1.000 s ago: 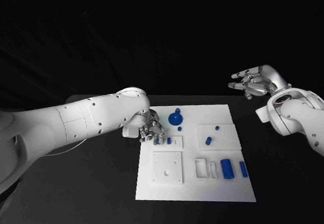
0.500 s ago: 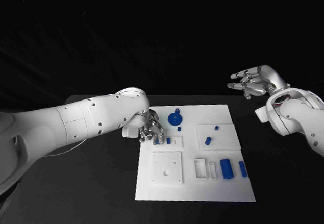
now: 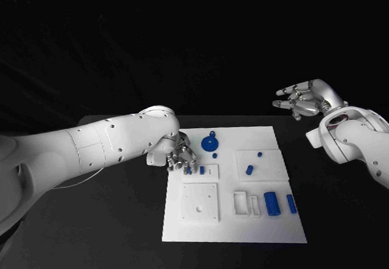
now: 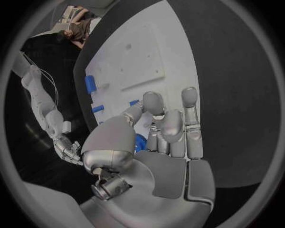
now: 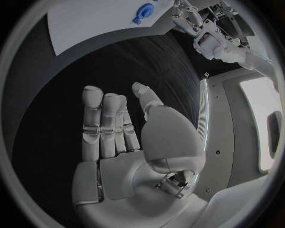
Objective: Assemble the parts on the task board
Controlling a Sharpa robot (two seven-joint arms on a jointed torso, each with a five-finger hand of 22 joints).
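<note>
The left hand (image 3: pixel 175 155) hovers fingers-down over the task board's (image 3: pixel 236 230) far left corner, its grip impossible to make out. The right hand (image 3: pixel 304 99) hangs empty, fingers close together, off to the side. Small blue parts (image 3: pixel 271 203) lie scattered across the board.

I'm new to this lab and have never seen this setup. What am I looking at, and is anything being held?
A two-armed robot works at a black table. One picture looks down from its head; the two round ones come from cameras behind each wrist. On the table lies a flat white task board carrying small blue plastic parts. The left silver robot hand hovers with its fingertips above the board's edge near a small blue part; whether it grips it is unclear. The right silver robot hand is raised, open and empty.
</note>
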